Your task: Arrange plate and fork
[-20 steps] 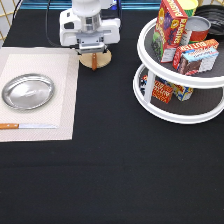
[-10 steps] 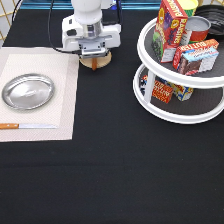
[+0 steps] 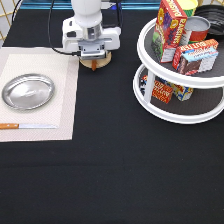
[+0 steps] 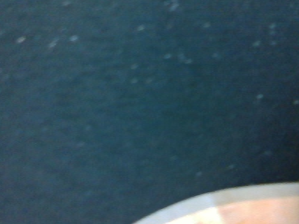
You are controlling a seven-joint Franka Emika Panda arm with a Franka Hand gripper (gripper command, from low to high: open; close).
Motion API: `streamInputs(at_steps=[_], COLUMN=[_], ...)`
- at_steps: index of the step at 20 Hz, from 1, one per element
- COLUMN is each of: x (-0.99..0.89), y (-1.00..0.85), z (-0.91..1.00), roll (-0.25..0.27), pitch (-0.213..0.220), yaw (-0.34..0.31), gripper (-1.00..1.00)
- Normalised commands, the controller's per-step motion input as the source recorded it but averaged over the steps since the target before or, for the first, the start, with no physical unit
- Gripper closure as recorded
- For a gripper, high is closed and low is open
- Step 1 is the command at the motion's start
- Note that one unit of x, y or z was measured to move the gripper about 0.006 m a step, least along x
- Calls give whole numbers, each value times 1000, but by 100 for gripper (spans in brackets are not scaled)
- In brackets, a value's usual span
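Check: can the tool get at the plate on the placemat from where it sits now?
Probably yes. The plate lies open on the placemat, nothing on or over it. The tool sits low over the wooden disc, just off the mat's edge, toward the exterior view's right of the plate, with nothing between.

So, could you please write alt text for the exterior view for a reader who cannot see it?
The white robot gripper hangs low over a small tan wooden disc on the black table. At the view's left, a round shiny silver metal plate and a wooden-handled knife lie on a pale placemat; at right, a two-tier white turntable holds groceries.
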Motion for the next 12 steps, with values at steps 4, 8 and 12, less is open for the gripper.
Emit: streamInputs(at_steps=[4, 8, 12], x=[8, 0, -6], y=[109, 74, 5], z=[-24, 0, 50], roll=[-195, -151, -85], pitch=[4, 0, -4], yaw=[15, 70, 104], gripper=[100, 100, 100])
